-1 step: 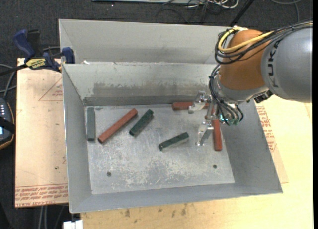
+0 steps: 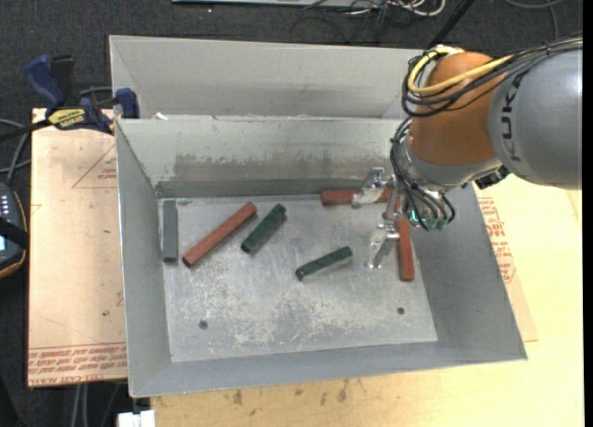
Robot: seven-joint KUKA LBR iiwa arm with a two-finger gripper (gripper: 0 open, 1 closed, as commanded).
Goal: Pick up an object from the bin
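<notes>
Grey sheet metal makes up the bin [image 2: 278, 323] in my camera view, its floor scuffed, with six small bars lying loose on it. My gripper [image 2: 378, 219] hangs low over the right part of the floor. It sits under the arm's orange cover [image 2: 449, 110], which reaches in from the right. Its two silvery fingers [image 2: 377, 254] stand well apart, one toward the back wall and one toward the front, so I read the tool as released. I see nothing clamped between them.

Nearest to it is the orange-red bar [image 2: 406, 257], lying front to back just beside the nearer finger, on its right. I cannot tell whether they touch. The short red-brown bar [image 2: 336, 197] lies along the foot of the back wall, and its right end meets the farther finger, seemingly touching. The dark green bar [image 2: 324, 263] lies tilted just left of the gripper, near it but apart.

In the left half, the second dark green bar [image 2: 264, 229] and the long red-brown bar [image 2: 220, 233] lie slanted side by side, close but not touching. The grey bar [image 2: 170, 231] lies front to back along the foot of the left wall, well apart from the gripper.
</notes>
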